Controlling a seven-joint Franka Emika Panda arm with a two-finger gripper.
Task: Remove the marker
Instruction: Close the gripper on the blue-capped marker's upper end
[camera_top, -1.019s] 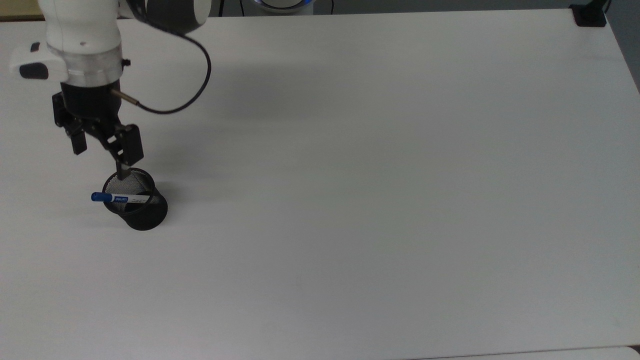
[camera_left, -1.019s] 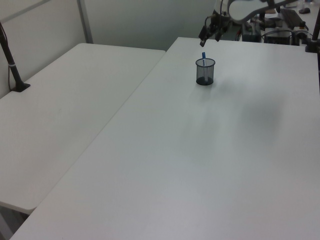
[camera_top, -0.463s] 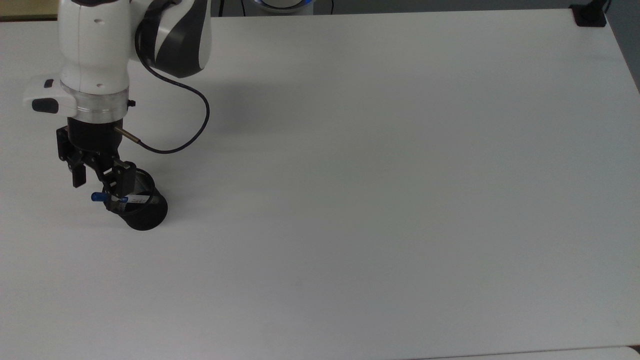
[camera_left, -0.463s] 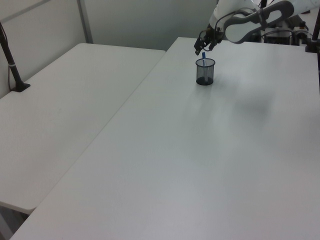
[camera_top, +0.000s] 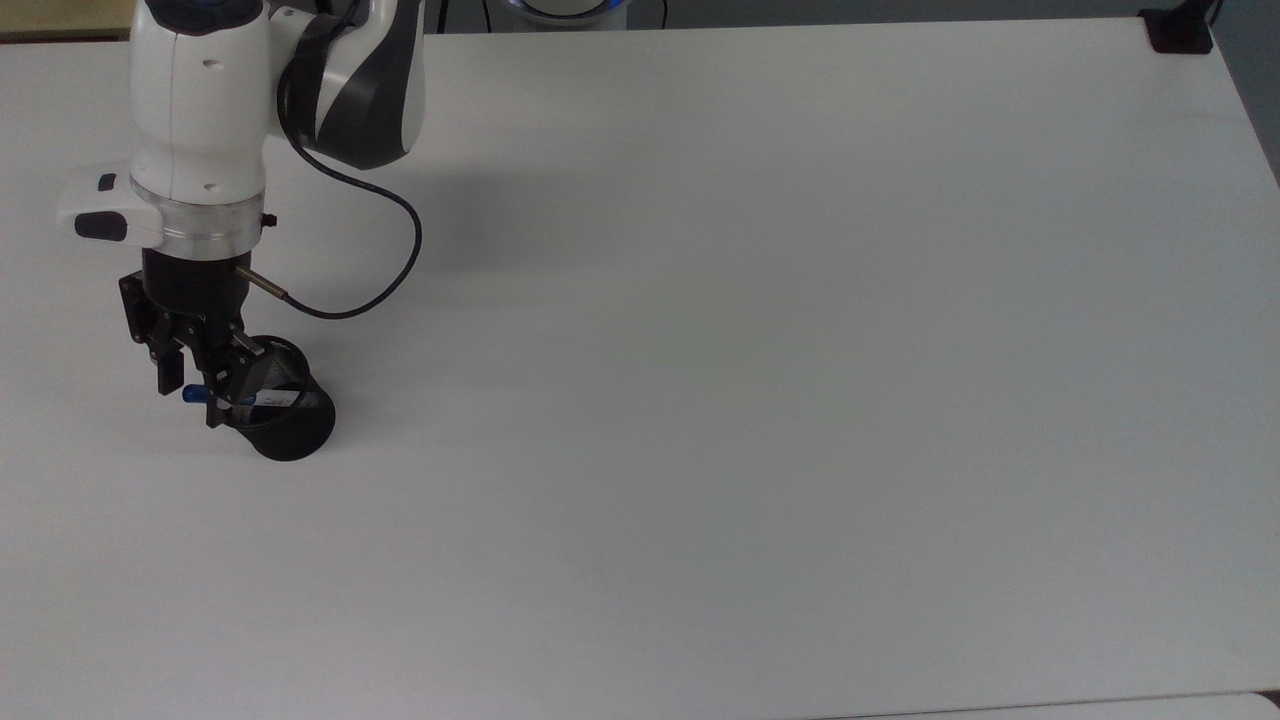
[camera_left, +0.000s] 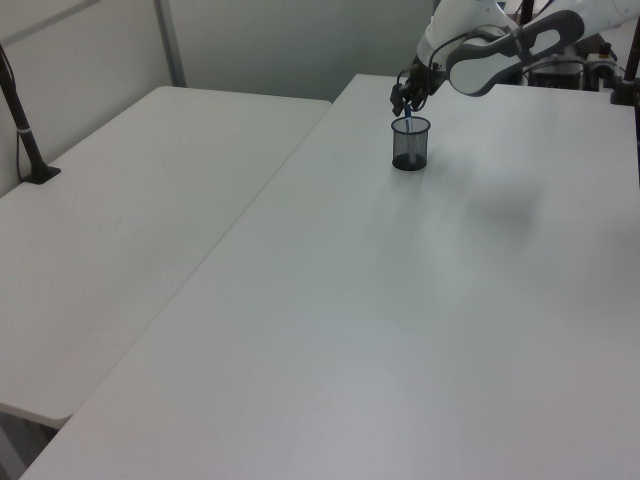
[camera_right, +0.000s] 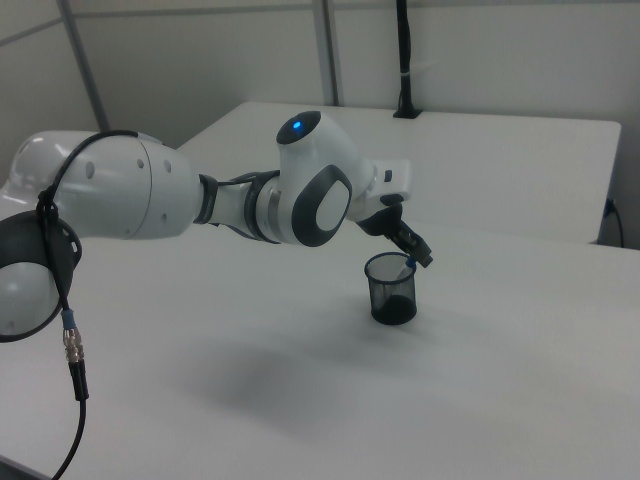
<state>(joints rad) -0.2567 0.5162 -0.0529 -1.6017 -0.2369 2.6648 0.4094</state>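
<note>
White table (camera_top: 760, 330), bare apart from the arm and one cup. Black mesh cup (camera_top: 285, 420) stands upright near the top view's left edge, also seen in the left view (camera_left: 410, 145) and right view (camera_right: 391, 290). The marker (camera_top: 262, 398) leans inside it, blue cap poking over the rim. Gripper (camera_top: 192, 388) sits at the cap, jaws apart, one finger either side, not yet clamped.

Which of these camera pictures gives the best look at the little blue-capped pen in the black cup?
The top view: the marker lies across the picture, blue cap, label band and white body all visible, leaning out of the mesh cup with the gripper at its cap. The left view and the right view show just a small blue tip above the rim.
</note>
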